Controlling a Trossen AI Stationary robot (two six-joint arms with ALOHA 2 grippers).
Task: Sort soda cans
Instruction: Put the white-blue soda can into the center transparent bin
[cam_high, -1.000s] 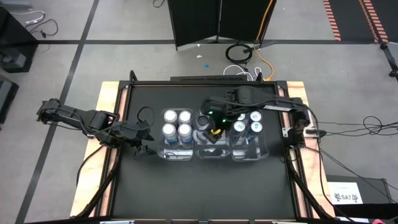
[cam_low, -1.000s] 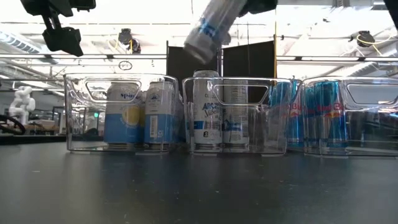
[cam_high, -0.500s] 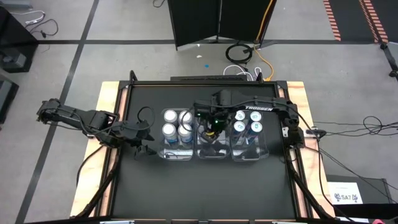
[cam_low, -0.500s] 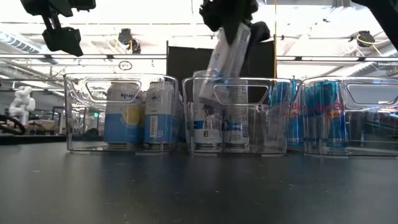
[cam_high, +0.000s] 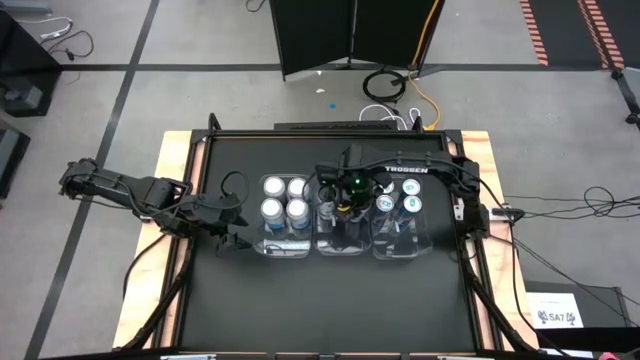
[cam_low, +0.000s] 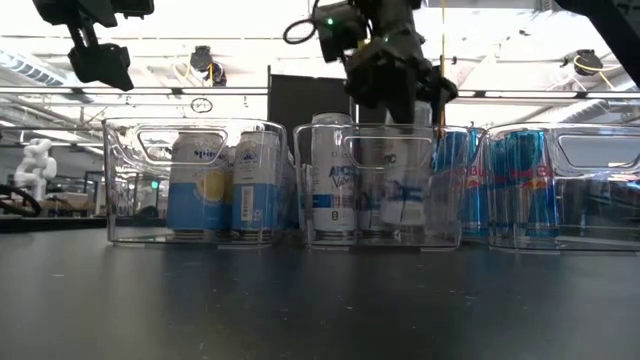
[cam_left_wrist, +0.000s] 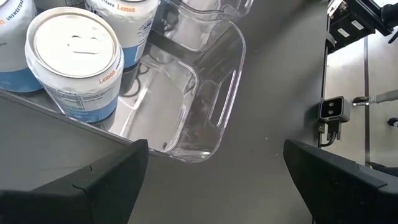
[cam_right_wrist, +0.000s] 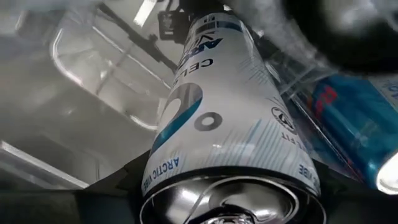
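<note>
Three clear bins stand in a row. The left bin (cam_high: 285, 250) holds lemon cans (cam_low: 195, 185), the middle bin (cam_low: 320, 140) white cans (cam_low: 332, 180), and the right bin (cam_low: 590, 150) blue cans (cam_low: 520, 185). My right gripper (cam_high: 345, 200) stands over the middle bin, shut on a white can (cam_low: 405, 195) that stands upright inside it. My left gripper (cam_high: 235, 240) is open and empty beside the left bin's left wall; it also shows in the left wrist view (cam_left_wrist: 214, 149). My right gripper holds the white can by its upper sides (cam_right_wrist: 155, 174), just below the top rim, pinched between the two fingers. The fingers come from above and point down along the can. The can stands upright inside the middle bin; whether its bottom rests on the bin floor is hidden.
The near half of the left bin (cam_left_wrist: 186, 118) has open floor in front of its lemon cans (cam_left_wrist: 74, 56). The black table (cam_low: 320, 300) lies open in front of the bins. Blue cans (cam_right_wrist: 367, 124) stand close to the held can.
My right gripper has gone down from above the bins into the middle bin with the white can. The can was tilted and clear above the bin's rim; it now stands upright inside the bin beside the other white cans.
</note>
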